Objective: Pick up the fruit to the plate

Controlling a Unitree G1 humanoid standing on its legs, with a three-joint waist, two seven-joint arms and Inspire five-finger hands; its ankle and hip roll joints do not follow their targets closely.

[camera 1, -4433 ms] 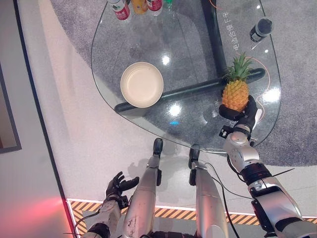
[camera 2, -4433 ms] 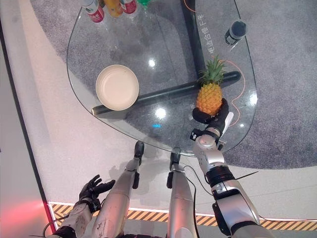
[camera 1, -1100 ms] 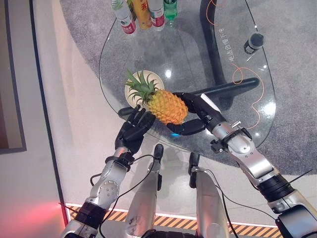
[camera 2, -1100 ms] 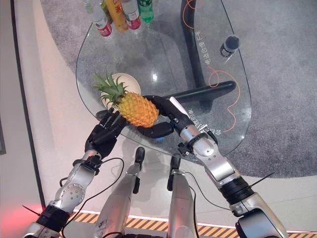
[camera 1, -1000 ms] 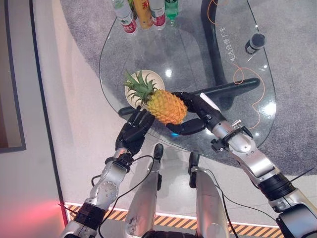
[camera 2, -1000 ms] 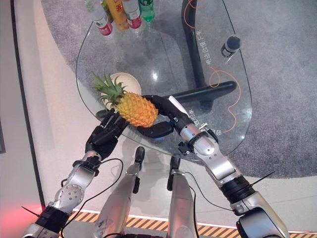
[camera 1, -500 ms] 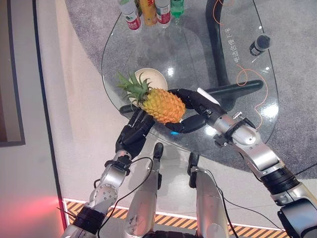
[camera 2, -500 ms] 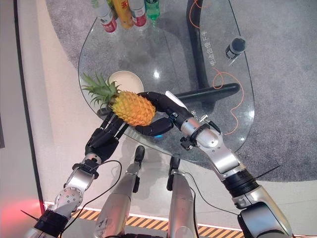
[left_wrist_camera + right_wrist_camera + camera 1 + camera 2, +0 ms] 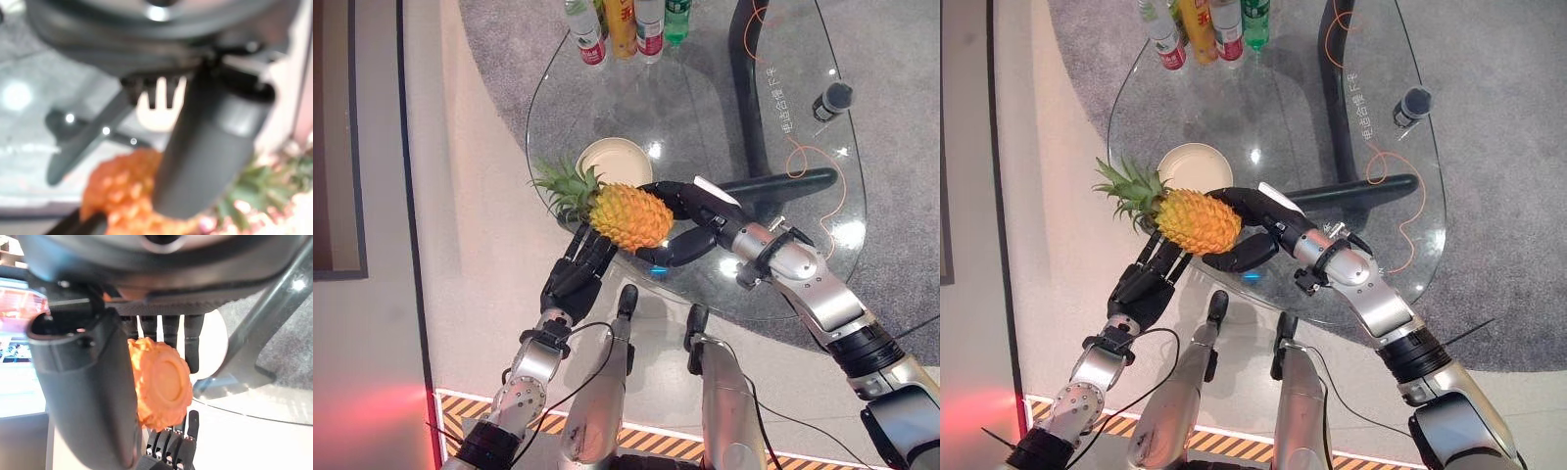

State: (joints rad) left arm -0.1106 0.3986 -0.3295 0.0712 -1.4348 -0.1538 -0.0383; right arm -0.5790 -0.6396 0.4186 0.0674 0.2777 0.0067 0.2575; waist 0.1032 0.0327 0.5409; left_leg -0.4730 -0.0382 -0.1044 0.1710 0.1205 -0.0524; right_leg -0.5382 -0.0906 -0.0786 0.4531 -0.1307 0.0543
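Observation:
A pineapple (image 9: 628,216) lies sideways in the air over the near left edge of the glass table (image 9: 695,108), its leaves pointing left past the rim. My right hand (image 9: 693,223) is shut on its body, fingers over the top and thumb underneath. Beneath the fruit's leafy end my left hand (image 9: 574,276) is open, its straight fingers reaching up to the fruit's underside. The cream plate (image 9: 615,161) sits on the glass just beyond the fruit. The right wrist view has the pineapple's base (image 9: 159,387) in my grasp, with the plate (image 9: 212,340) behind it.
Several bottles (image 9: 622,24) stand at the table's far edge. A black cylinder (image 9: 832,99) and an orange cable (image 9: 803,157) lie on the right part of the glass. A dark bar (image 9: 783,182) runs under the table. Grey carpet lies beyond.
The right hand lifted the pineapple from the table's right side and carried it left, lately a little further past the plate. The left hand rose under it. The camera shifted.

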